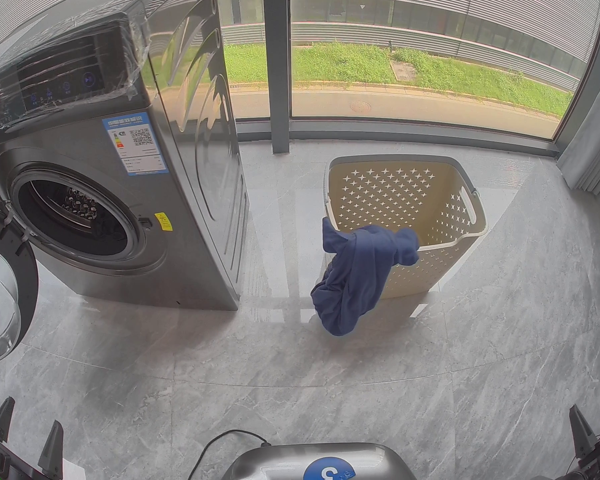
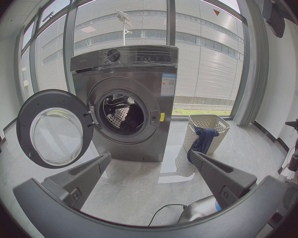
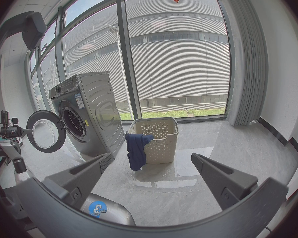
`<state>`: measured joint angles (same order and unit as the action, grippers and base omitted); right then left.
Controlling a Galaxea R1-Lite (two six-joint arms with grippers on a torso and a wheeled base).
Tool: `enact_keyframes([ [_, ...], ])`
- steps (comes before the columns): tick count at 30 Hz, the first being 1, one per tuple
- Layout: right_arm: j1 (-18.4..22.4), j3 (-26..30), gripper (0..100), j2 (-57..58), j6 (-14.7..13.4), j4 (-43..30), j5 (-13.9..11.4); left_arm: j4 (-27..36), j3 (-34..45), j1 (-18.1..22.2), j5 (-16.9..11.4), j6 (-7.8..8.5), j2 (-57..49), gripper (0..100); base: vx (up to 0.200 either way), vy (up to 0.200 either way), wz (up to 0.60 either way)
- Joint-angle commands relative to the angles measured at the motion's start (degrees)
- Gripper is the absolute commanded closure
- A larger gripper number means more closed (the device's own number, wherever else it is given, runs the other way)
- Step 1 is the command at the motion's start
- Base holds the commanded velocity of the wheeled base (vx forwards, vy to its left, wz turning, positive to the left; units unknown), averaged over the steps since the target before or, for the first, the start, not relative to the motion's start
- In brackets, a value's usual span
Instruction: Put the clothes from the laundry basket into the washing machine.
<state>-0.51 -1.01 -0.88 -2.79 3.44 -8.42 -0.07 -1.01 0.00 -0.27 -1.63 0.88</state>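
Your washing machine (image 1: 113, 168) stands on the left with its round door (image 1: 0, 288) swung fully open and the drum mouth exposed. The laundry basket (image 1: 407, 195) sits on the floor (image 1: 280, 381) to the machine's right, apart from it, near the window. One blue garment (image 1: 355, 275) drapes over the basket's near rim, mostly hanging down the outside wall. Your left end effector (image 2: 149, 155) is spread wide, holding nothing. The right end effector (image 3: 151, 156) is likewise wide and empty. Both are low, well short of the basket.

You've got plenty of daylight coming through the window (image 1: 413, 48), some glare on the washing machine (image 1: 193, 155) and reflections across the glossy floor (image 1: 380, 381). Both wrist views bend hard at the edges, with dark corners.
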Motion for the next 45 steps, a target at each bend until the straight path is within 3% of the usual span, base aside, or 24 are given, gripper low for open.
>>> enact_keyframes([
  [1,-0.02,1.01,0,0.88,-0.02,-0.01,-0.01,-0.01,1.01,0.00,0.00,0.05,-0.70,0,0.000,0.000,0.00],
  [6,-0.02,1.01,0,0.88,-0.72,-0.01,-0.01,-0.01,1.01,0.00,-0.08,0.32,-0.70,0,0.000,0.000,0.00],
  [17,0.07,1.01,0,0.88,-1.34,1.04,-0.28,-0.01,1.01,0.00,-0.08,0.05,-0.70,0,0.164,0.000,0.00],
  [20,-0.10,-8.48,0,-0.53,-1.78,2.54,-0.10,-0.01,1.01,0.00,-0.17,0.23,-0.70,0,0.000,0.000,0.00],
  [22,-0.19,-12.00,0,-6.86,-2.22,1.13,-0.28,-0.01,1.01,0.00,-0.17,0.32,-0.70,0,0.000,0.000,0.00],
  [28,-1.51,-15.51,0,-27.25,-1.69,2.10,-2.12,-0.01,1.01,0.00,-0.26,0.14,-0.70,0,0.000,0.000,0.00],
  [31,-3.44,-15.34,0,-36.12,-1.87,5.35,-3.79,-0.01,1.01,0.00,-0.26,0.05,-0.70,0,0.000,0.000,0.00],
  [33,-7.84,-15.16,0,-45.62,-3.10,11.24,-4.67,-0.01,1.01,0.00,-0.26,0.05,-0.70,0,0.000,0.000,0.00],
  [37,-13.55,-15.51,0,-56.25,-8.46,18.10,-4.41,-0.01,1.01,0.00,-0.26,0.05,-0.70,0,0.000,0.000,0.00],
  [38,-15.22,-15.60,0,-61.26,-10.22,21.44,-3.97,-0.01,1.01,0.00,-0.26,0.05,-0.70,0,0.000,0.000,0.00],
  [45,-18.65,-15.25,0,-76.11,-10.74,36.73,0.51,-0.01,1.01,0.00,-0.26,0.05,-0.70,0,0.000,0.000,0.00],
])
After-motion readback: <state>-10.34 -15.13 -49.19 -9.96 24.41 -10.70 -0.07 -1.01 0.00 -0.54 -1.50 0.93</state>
